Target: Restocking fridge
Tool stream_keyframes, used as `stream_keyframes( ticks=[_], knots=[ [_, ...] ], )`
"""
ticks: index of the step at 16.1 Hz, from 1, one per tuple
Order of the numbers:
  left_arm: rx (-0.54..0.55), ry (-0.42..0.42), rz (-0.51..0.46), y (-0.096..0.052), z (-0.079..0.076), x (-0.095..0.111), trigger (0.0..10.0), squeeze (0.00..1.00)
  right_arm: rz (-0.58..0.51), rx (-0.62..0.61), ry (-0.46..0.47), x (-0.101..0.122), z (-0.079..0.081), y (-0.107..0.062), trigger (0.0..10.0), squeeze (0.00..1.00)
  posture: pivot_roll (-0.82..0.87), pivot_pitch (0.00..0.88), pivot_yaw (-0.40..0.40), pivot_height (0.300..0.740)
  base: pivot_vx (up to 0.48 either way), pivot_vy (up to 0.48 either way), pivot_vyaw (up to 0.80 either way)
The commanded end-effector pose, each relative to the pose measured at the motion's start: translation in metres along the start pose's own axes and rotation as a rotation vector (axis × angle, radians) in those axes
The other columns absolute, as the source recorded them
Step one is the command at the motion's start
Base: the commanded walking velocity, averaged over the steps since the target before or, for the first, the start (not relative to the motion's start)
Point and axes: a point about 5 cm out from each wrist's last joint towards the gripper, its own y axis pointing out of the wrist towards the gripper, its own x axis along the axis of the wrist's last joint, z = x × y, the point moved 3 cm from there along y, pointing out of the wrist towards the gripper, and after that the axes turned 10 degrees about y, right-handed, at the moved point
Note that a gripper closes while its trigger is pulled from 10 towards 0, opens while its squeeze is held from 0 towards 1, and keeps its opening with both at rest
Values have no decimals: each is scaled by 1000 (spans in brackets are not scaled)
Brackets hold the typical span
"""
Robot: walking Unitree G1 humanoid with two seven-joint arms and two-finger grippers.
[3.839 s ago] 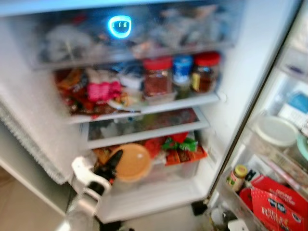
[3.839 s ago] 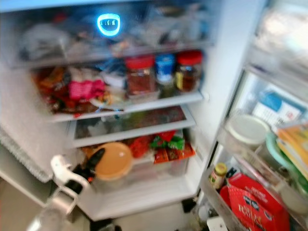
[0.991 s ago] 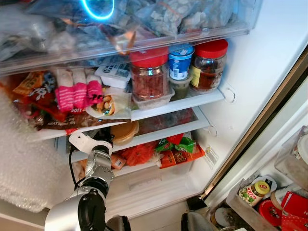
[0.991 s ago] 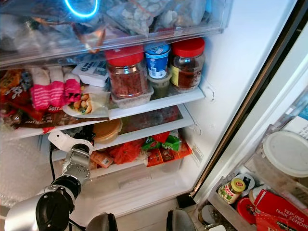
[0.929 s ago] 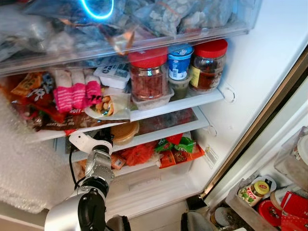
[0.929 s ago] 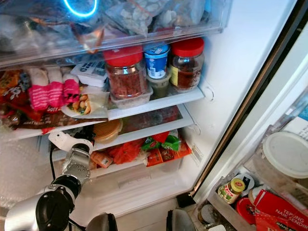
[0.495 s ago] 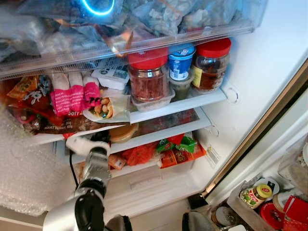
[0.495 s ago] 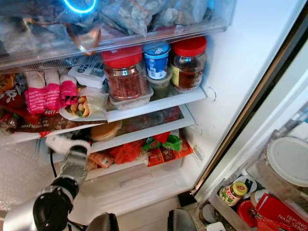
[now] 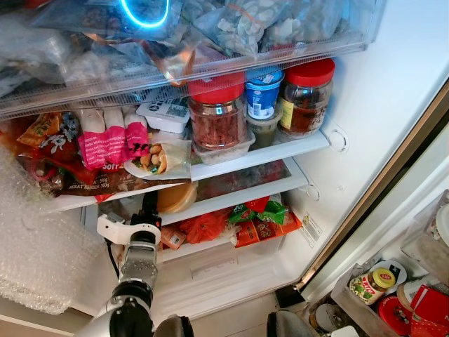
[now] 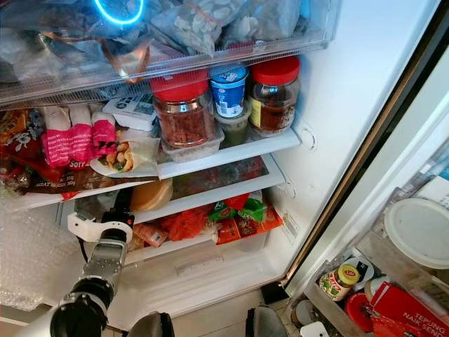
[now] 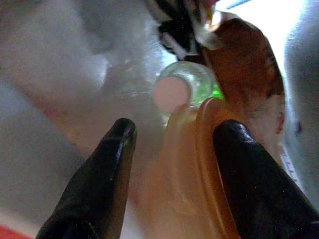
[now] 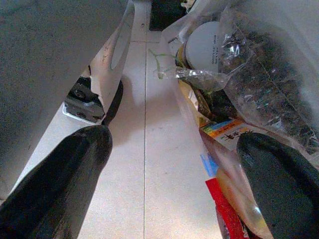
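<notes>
An orange lidded container (image 9: 177, 197) rests on the glass shelf (image 9: 259, 181) under the jar shelf, towards its left end. My left gripper (image 9: 149, 209) sits at the shelf's front edge, just left of and below the container. In the left wrist view its two black fingers (image 11: 107, 164) stand apart, and the container's rim (image 11: 199, 164) lies between them, nearer one finger and with a gap at the other. My right gripper (image 12: 182, 139) hangs open over the tiled floor beside bagged groceries (image 12: 259, 79).
Red-lidded jars (image 9: 217, 112) and a blue tub (image 9: 264, 91) crowd the shelf above. Red and green snack packets (image 9: 259, 216) fill the bin below. Bubble wrap (image 9: 38, 253) covers the left wall. Door racks with a small jar (image 9: 370, 282) stand at the right.
The orange container, carried in front of the fridge 3.8 s ago, now lies on the glass shelf. Over the last half second my left wrist has drawn back and down from it.
</notes>
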Motion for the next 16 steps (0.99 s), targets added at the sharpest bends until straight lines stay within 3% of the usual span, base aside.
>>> stream_keyframes(
  ticks=[1, 2, 3, 7, 10, 16],
  knots=[
    [-14, 24, 11, -1, 0, -1, 10000, 0, 18, -1, 7, -6, 1, -1, 10000, 0, -224, 70, 31, 638, 0, 0, 0],
    [-16, 23, 11, -2, 0, 0, 10000, 0, 18, -1, 7, -6, 1, -1, 10000, 0, -224, 70, 31, 638, 0, 0, 0],
    [-56, 50, -5, 5, -12, 5, 10000, 0, 17, -2, 5, -6, 1, -1, 10000, 0, -222, 67, 31, 638, 0, 0, 0],
    [-90, 71, -38, 19, -35, 15, 10000, 0, 18, -6, 2, -7, 0, -1, 10000, 0, -224, 67, 26, 638, 0, 0, 0],
    [-78, 62, -42, 20, -35, 15, 10000, 0, 19, -8, 2, -8, -1, -1, 10000, 0, -228, 68, 25, 638, 0, 0, 0],
    [-43, 88, -33, 3, -13, 13, 10000, 0, 19, -4, -8, -6, -1, -1, 10000, 0, -213, 65, 25, 638, 0, 0, 0]
  ],
)
